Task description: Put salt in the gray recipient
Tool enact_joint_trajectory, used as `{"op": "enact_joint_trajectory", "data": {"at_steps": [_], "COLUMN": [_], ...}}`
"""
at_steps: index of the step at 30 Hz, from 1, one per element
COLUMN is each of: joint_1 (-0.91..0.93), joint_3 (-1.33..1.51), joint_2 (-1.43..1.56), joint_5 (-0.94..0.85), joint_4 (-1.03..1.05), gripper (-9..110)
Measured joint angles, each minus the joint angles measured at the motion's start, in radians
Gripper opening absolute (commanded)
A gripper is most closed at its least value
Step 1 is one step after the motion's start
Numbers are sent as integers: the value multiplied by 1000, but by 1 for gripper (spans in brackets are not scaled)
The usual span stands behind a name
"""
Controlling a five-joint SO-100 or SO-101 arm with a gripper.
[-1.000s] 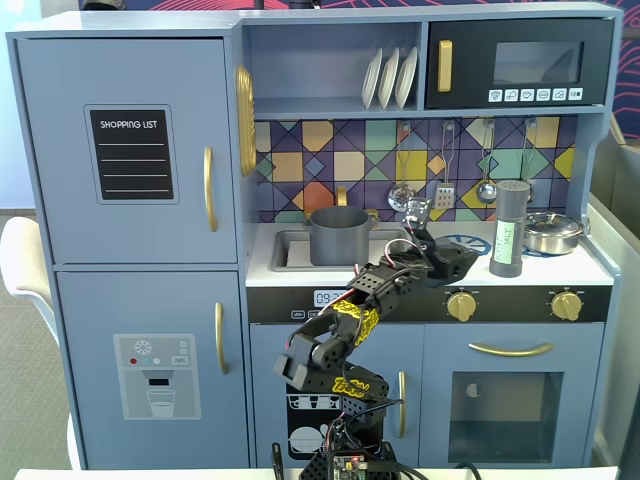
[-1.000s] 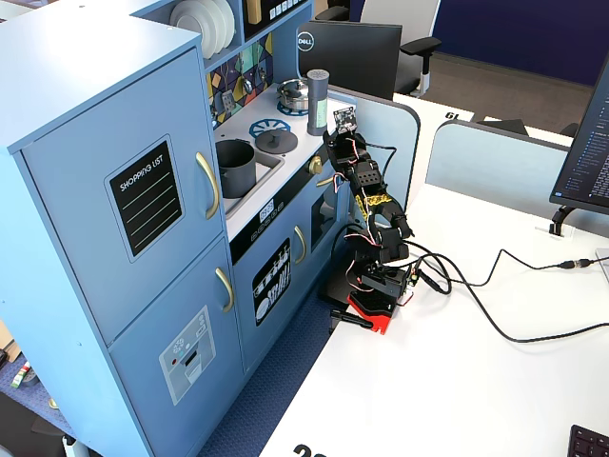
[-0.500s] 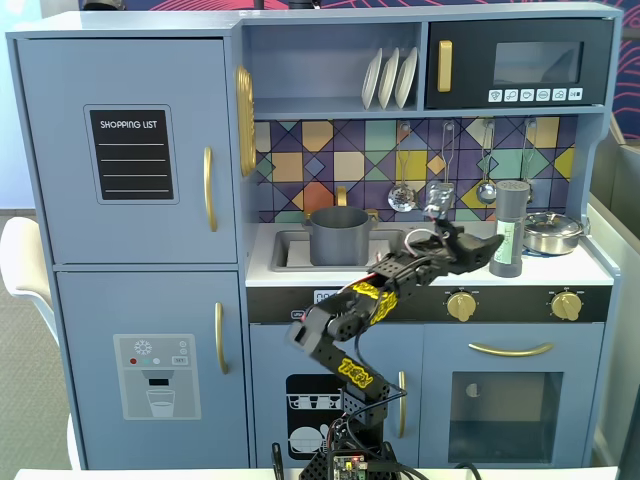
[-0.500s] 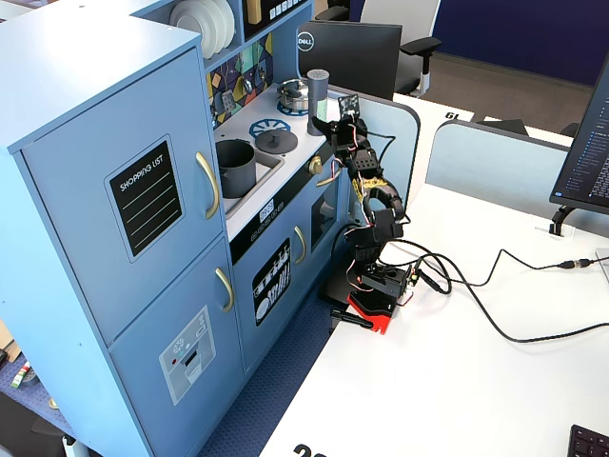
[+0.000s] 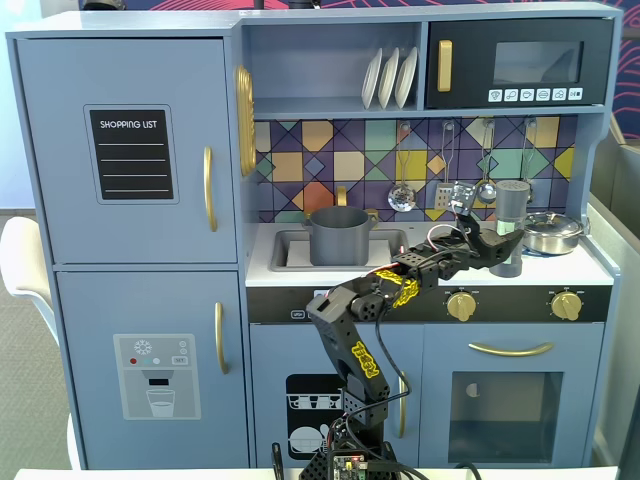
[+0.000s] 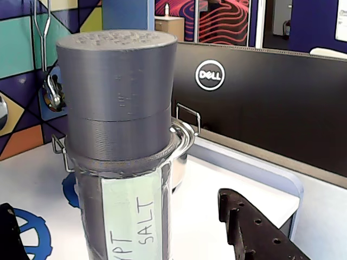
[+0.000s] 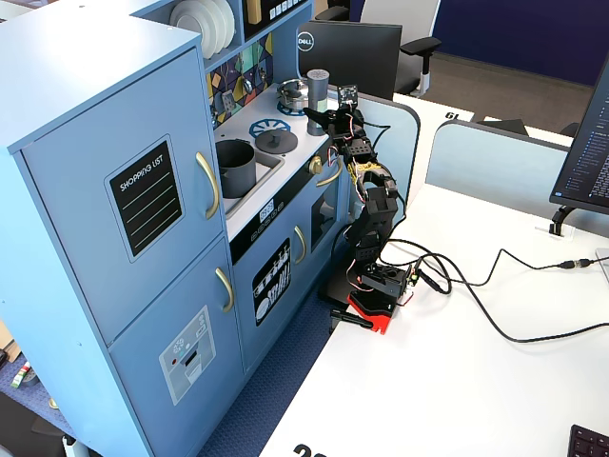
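Gripper (image 5: pixel 507 245) at the salt — its dark fingers stand spread, one on either side of the tall slim gray cylindrical shaker with the perforated cap and the pale green "SALT" label (image 6: pixel 120 162), and in the wrist view the right finger (image 6: pixel 255 230) is clearly apart from the shaker's wall, with white counter showing between them. The other finger shows only as a dark sliver at that picture's lower left corner. Whether any pad touches the shaker cannot be told from the fixed views.

The shaker (image 5: pixel 511 215) stands upright near the right end of the toy kitchen's white counter (image 5: pixel 300 272), towards its front edge. Just behind it, in the right rear corner, sits a shiny steel pan with wire handles (image 5: pixel 552 232); in the wrist view the pan's rim (image 6: pixel 182 141) peeps out from behind the shaker.

The black arm with yellow lettering (image 5: pixel 385 295) reaches up from its base on the white bench (image 7: pixel 447 381) and stretches across the counter's front edge.

The matte gray cylindrical pot with small side handles (image 5: pixel 338 235) stands in the sink at the counter's left part — well apart from the shaker. A flat gray lid with a knob (image 7: pixel 277 141) lies on the blue burner between pot and shaker.
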Motion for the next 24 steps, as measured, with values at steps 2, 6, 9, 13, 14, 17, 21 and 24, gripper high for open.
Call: {"op": "enact_joint_trajectory", "data": {"at_steps": [2,6,9,13,14,17,21,24], "joint_1": [0,0,0,-2,-3,-14,-38,-43], "joint_3": [-21,-77,-124,-183,-193,-224,-267,-307], "joint_2": [-34,-107,-163,-225,-239,-281,-330,-362], "joint_5": [0,0,0,0,0,0,0,0], "joint_4": [-9,-26,-26,-26,-26,-34,-35,-37], "gripper": [52,52,51,51,50,49,48,47]}}
